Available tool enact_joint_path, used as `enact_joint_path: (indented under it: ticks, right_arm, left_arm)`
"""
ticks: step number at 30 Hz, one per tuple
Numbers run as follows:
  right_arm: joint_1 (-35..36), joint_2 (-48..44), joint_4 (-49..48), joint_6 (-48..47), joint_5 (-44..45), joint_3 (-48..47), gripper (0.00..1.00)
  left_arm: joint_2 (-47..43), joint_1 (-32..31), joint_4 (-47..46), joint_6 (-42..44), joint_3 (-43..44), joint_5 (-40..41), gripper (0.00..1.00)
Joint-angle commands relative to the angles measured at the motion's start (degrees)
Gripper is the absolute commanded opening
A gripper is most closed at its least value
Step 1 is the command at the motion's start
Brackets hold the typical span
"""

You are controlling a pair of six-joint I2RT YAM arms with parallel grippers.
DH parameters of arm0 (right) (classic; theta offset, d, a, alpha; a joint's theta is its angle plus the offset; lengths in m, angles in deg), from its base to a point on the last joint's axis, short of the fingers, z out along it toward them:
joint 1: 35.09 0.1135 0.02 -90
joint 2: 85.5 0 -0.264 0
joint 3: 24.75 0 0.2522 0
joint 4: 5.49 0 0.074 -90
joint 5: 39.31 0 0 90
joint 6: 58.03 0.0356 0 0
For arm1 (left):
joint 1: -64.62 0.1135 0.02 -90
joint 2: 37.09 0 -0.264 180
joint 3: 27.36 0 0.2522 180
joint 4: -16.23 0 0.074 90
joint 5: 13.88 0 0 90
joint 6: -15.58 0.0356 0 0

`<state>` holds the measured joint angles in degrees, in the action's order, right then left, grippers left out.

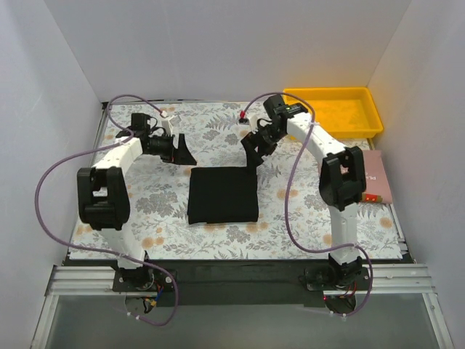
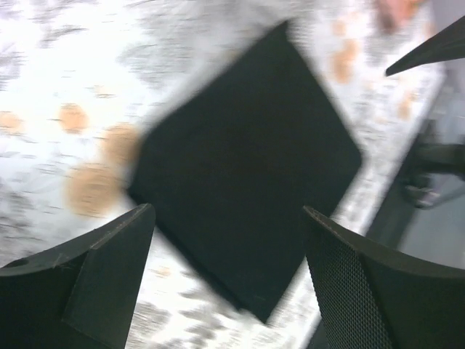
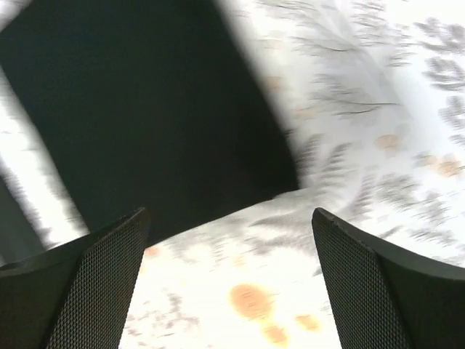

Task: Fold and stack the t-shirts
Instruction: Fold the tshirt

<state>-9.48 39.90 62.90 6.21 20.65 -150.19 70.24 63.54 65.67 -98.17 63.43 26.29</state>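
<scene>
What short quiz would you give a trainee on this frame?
1. True or false: the t-shirt lies folded on the table.
2. What is in the tray? A) a t-shirt B) socks C) nothing
3. Fill in: the left end effector and right end effector are both ____.
Key: 1 true; 2 C; 3 open.

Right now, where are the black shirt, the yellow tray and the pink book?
shirt (image 1: 222, 195), top view, middle of the folded cloth.
tray (image 1: 349, 131), top view, on its near wall.
book (image 1: 379, 174), top view, on the visible part of its cover.
</scene>
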Motion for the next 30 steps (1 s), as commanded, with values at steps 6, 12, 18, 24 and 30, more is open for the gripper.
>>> enact_joint_path:
  ticks: [6,12,18,24,30]
  right_arm:
    - [7.3,-19.8,-5.3,14.0,-27.2,25.6,0.98]
    - [13.3,-17.3,-14.7,22.4,-36.6,33.6,0.98]
    - [12.7,-9.8,-23.0,24.8,-34.5,41.8,0.98]
    - [9.6,-4.3,-29.5,27.7,-33.1,49.3,0.98]
    - [9.6,-6.7,-28.0,26.0,-37.1,50.1,0.98]
  left_arm:
    - [-23.7,-5.2,-6.5,-29.8,-23.6,-20.0,0.82]
    - [-24.7,-12.9,-15.2,-40.1,-31.5,-17.2,0.83]
    - [-13.5,-12.2,-17.5,-41.1,-34.6,-12.5,0.84]
    - [-4.3,-8.9,-18.5,-38.8,-37.4,-5.4,0.85]
    - [-1.1,-2.6,-15.0,-35.7,-35.6,-7.1,0.86]
